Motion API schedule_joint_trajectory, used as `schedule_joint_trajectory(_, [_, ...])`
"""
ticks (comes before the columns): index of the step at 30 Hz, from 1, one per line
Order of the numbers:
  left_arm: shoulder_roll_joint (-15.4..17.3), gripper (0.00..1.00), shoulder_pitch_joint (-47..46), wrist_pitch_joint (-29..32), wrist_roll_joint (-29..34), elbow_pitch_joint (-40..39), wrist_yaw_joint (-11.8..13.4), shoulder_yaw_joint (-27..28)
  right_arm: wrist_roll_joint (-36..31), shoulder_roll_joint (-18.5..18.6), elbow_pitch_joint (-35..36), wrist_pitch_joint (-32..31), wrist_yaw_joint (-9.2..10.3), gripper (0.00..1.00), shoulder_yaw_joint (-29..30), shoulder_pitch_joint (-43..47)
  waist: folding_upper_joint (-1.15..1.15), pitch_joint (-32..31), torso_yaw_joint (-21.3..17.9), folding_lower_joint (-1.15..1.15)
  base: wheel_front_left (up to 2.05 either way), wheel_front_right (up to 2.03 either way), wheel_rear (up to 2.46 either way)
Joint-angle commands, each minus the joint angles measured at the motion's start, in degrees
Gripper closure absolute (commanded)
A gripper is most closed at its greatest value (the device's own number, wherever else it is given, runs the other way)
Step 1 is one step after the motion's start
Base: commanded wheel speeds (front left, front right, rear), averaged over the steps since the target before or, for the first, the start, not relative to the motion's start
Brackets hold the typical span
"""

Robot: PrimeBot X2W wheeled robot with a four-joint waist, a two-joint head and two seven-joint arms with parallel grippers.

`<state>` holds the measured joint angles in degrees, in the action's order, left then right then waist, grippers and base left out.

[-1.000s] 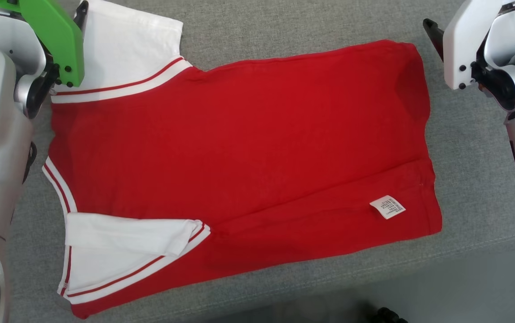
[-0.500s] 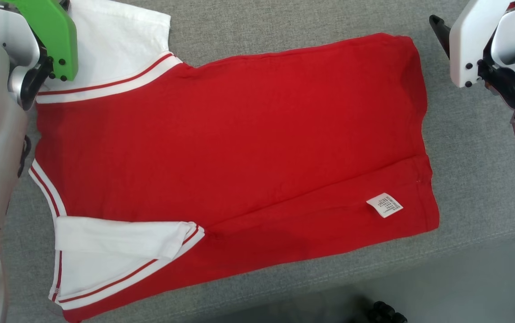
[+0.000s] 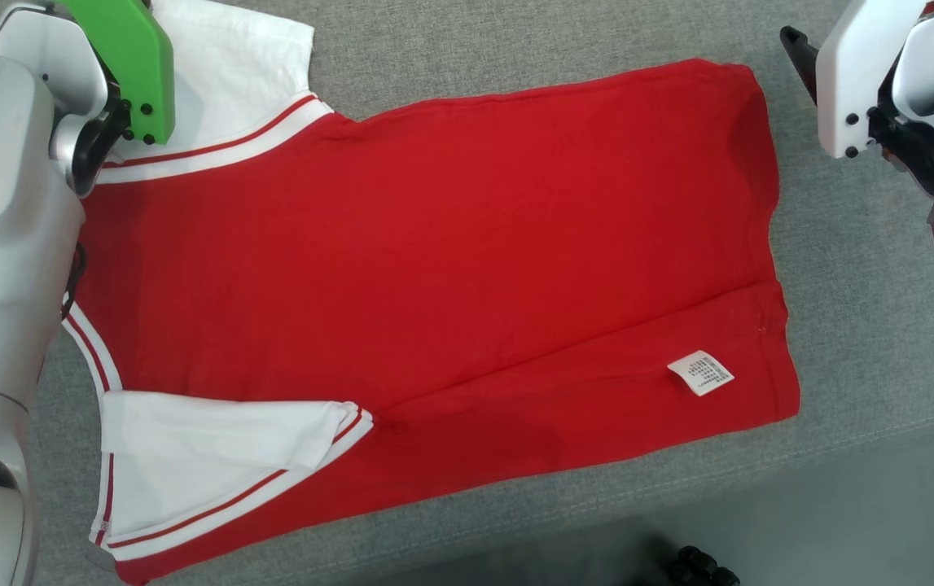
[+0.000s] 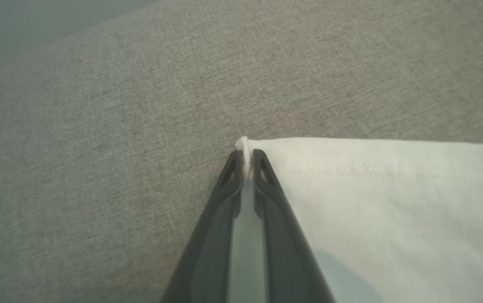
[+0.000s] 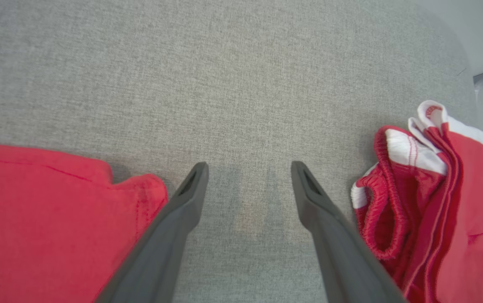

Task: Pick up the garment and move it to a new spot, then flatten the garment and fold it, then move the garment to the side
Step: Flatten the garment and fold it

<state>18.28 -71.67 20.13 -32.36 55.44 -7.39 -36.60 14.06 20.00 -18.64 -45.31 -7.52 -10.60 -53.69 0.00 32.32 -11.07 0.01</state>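
A red garment with white sleeves lies flat on the grey cushion, a white label near its right hem. The near sleeve is folded in over the body. The far sleeve lies spread at the top left. In the left wrist view my left gripper is shut on the corner of that white sleeve, a sliver of cloth pinched between the fingertips. My right gripper hangs open over bare cushion, just right of the garment's red corner.
A second, crumpled red and white garment lies to the right of my right gripper. The cushion's front edge runs along the bottom, with floor and a dark object below it.
My left gripper has closed from open onto the white sleeve corner. The head view has shifted slightly. The right gripper stays open in place.
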Motion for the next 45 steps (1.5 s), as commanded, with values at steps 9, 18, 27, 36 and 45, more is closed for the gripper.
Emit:
schedule_joint_trajectory(9, [-2.8,1.0,2.3,-1.5,-1.0,2.7,-0.2,-2.0,-2.8,-1.1,0.8,2.7,0.07,0.0,5.1,0.1,0.0,-0.4,0.9,-0.01,0.0,0.0,0.0])
schedule_joint_trajectory(18, [-4.2,1.0,2.9,-1.9,-1.9,4.2,-0.2,-3.8,0.1,-4.4,0.1,-0.3,0.07,0.0,5.4,3.4,0.0,-1.0,1.5,-0.01,0.0,0.0,0.0])
schedule_joint_trajectory(27, [-4.1,1.0,2.3,-2.3,-3.5,4.5,-0.2,-5.6,1.0,-5.5,-0.3,-0.6,0.07,0.0,4.0,5.3,0.0,-1.1,1.6,-0.01,0.0,0.0,0.0])
schedule_joint_trajectory(36, [-3.9,1.0,2.0,-2.8,-5.3,5.3,-0.2,-7.0,2.2,-6.2,-0.9,-1.6,0.07,0.06,3.0,5.8,0.0,-1.1,1.9,-0.01,0.0,0.0,0.0])
schedule_joint_trajectory(45, [-4.0,1.0,1.4,-3.4,-6.3,6.1,-0.2,-8.3,4.0,-7.4,-1.5,-2.4,0.07,0.51,2.4,6.0,0.0,-0.7,2.6,-0.01,0.0,0.0,0.0])
